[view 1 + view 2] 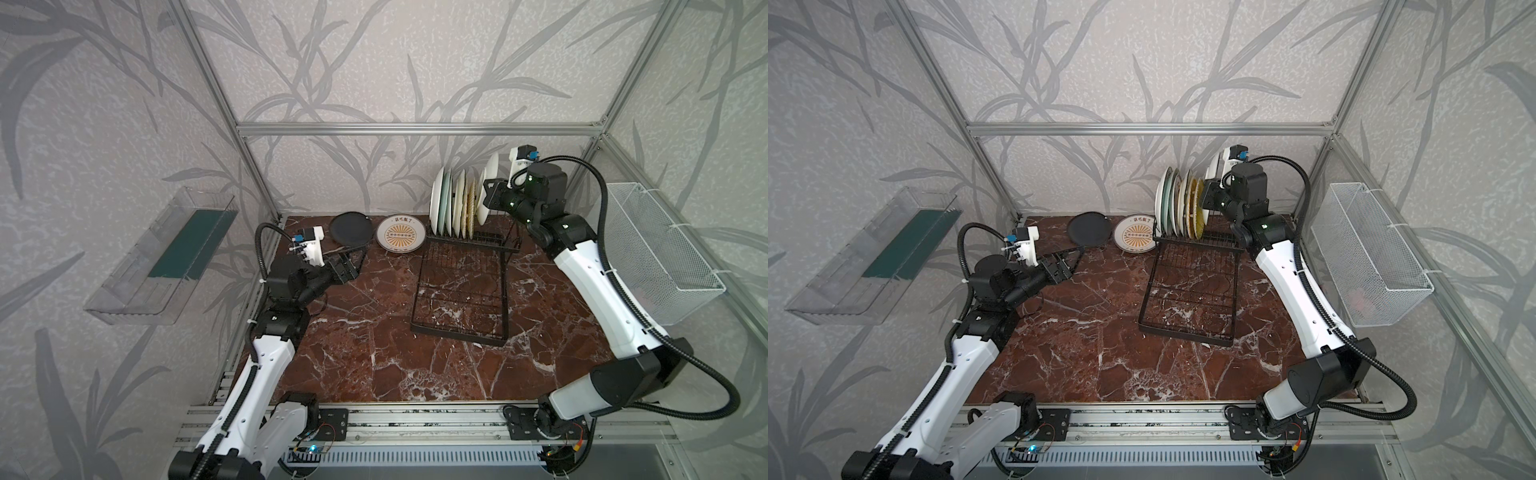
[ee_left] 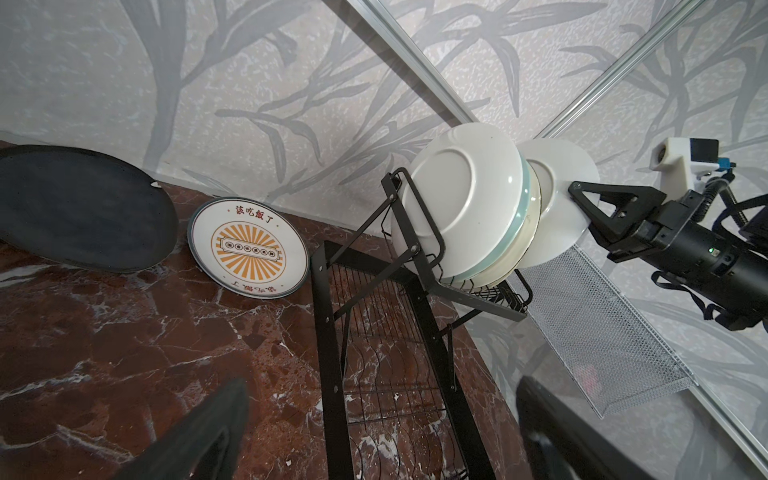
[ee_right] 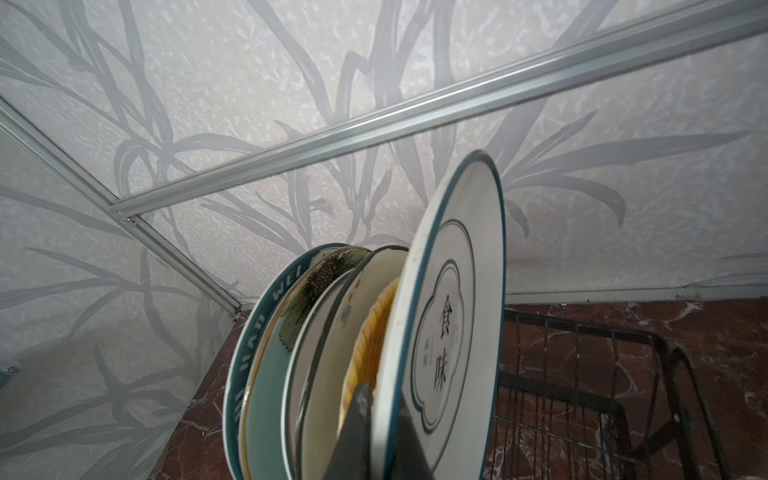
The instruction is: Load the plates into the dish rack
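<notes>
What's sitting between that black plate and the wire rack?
The orange-sunburst plate sits there, between the black plate and dish rack, seen in both top views.

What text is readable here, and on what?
"該吃飯了": round white orange-sunburst plate, near rim; centre band too small.
"食味": centre of round white teal-rimmed plate; side characters too small.
"WEI": teal-banded round plate, last in the row; remaining letters unclear.

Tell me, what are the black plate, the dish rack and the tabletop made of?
Black plate: likely matte ceramic; dull, glare-free, with a pale nick at its rim. Dish rack: probably black-coated metal wire, thin and rigid. Tabletop: glossy red-brown marble or an imitation, white-veined.
</notes>
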You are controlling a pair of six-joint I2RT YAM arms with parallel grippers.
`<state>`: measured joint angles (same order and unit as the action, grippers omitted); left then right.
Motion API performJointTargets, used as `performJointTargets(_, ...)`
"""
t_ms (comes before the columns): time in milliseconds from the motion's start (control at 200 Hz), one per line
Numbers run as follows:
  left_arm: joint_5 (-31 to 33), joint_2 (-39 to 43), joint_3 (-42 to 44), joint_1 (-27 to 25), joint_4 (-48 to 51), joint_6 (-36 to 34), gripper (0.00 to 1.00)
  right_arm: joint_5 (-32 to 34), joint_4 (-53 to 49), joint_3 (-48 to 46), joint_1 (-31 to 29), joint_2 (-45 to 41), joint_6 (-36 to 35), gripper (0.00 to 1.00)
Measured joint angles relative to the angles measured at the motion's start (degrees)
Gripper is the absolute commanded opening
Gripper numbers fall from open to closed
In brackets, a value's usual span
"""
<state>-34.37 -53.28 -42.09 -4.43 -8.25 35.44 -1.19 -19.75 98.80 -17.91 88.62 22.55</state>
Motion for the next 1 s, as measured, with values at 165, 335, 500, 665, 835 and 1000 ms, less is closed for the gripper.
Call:
performJointTargets(165,-0.2,-1.7,1.7,0.0,-1.8,-0.6,0.99,0.0,-0.2,0.0,0.5,1.2,0.2,0.00)
performJointTargets(335,-0.7,-3.2,1.8,0.0,-3.4,-0.9,0.99,-0.5,-0.2,-0.1,0.8,1.2,0.2,0.00)
performJointTargets(500,-0.9,-3.2,1.8,0.0,-4.4,-0.9,0.99,-1.6,-0.3,-0.5,0.9,1.2,0.4,0.00)
performJointTargets(665,-1.4,-3.2,1.8,0.1,-4.7,-0.9,0.99,-2.4,-1.4,-0.8,1.3,1.2,0.4,0.00)
performJointTargets(835,-1.7,-3.2,1.8,0.2,-5.6,-0.9,0.99,-3.0,-2.2,-1.6,1.6,1.2,0.3,0.00)
performJointTargets(1000,-1.7,-3.2,1.8,0.3,-5.6,-0.9,0.99,-3.8,-2.4,-2.7,1.9,1.2,0.1,0.00)
